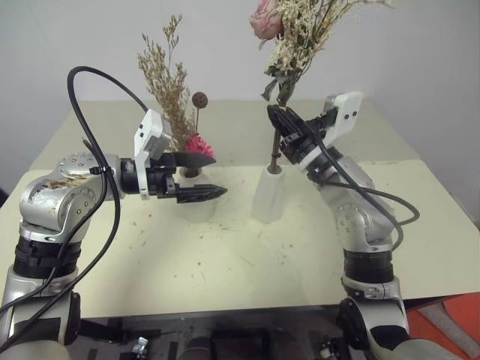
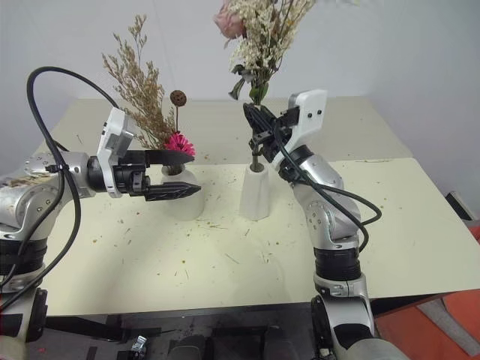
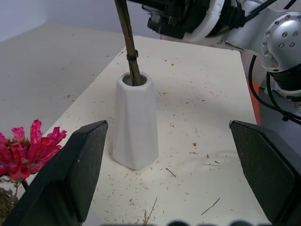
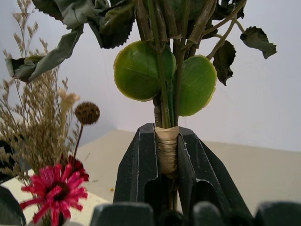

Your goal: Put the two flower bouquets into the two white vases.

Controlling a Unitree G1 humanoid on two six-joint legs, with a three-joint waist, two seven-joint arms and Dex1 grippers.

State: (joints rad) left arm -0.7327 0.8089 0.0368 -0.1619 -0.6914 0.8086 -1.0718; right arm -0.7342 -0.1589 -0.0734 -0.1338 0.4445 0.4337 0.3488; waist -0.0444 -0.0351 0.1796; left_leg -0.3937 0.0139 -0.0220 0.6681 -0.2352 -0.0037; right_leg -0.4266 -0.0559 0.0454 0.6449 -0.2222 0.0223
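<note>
Two bunches, two vases, and it's looking like one pair is already sorted. Using the tall white vase (image 1: pixel 268 193) as the landmark: nearest the camera and off to its left, the left gripper (image 1: pixel 201 175) is hanging with its black fingers spread wide apart, holding nothing, pointing sideways toward that vase.

Just left of the tall vase, the short round vase (image 2: pixel 180 196) is sitting partly behind those fingers with the tan-brown bouquet (image 1: pixel 174 97) standing in it, pink daisy low, sprigs pointing up.

Directly above the tall vase, the right gripper (image 1: pixel 288 129) is clamping its fingers tight on the wrapped stem of the cream-white bouquet (image 1: pixel 298 36). The bundle's long axis is running near vertical, heads up, and the stem end is reaching down into the vase mouth, I think, though how deep it's sitting is hard to tell.

Handling-wise, I'm guessing this thing is super light, dry and brittle; crumbs are lying all over the table (image 1: pixel 225 262). The wrapped band is looking like the sensible spot to grip, since it's the stiffest part. The narrow vase is probably tipping easily if the stem pushes sideways.
</note>
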